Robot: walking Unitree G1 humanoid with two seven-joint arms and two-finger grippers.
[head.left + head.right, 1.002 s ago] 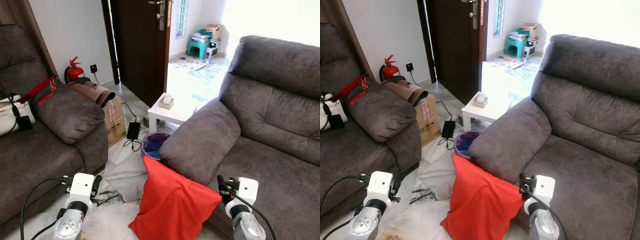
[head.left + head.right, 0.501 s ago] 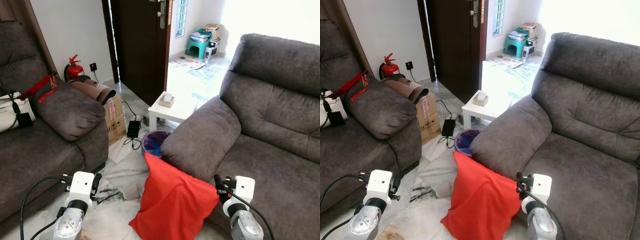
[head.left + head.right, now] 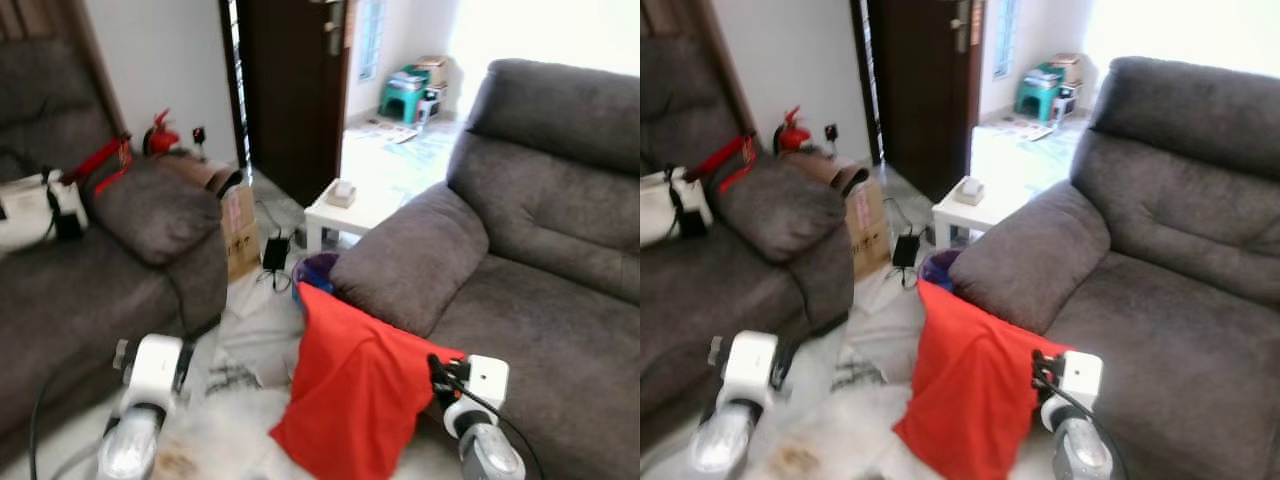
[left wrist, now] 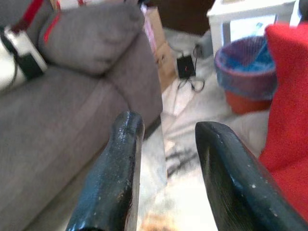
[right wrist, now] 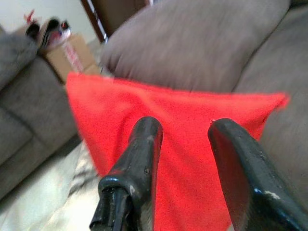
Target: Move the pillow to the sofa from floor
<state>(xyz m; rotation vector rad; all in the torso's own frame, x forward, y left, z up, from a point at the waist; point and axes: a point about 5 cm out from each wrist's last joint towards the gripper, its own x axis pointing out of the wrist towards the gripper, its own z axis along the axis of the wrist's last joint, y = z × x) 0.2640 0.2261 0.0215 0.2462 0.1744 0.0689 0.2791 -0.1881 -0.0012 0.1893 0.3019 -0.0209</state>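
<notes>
Right gripper (image 5: pixel 185 139), fingers apart, faces red pillow (image 5: pixel 163 125); no legible writing.

Head stereo pair looks forward and down from standing height across the floor gap between two grey sofas, toward a dark doorway; both eyes share the red pillow (image 3: pixel 355 390) leaning on the right-hand sofa (image 3: pixel 540 240), the right eye offset slightly sideways. Left wrist camera sits low, close behind the left gripper (image 4: pixel 163 130), facing the left-hand sofa's (image 4: pixel 62 96) arm and a purple bin (image 4: pixel 245 70). Right wrist camera sits near the pillow, looking along the right gripper (image 5: pixel 185 130) at red cloth and sofa arm.
</notes>
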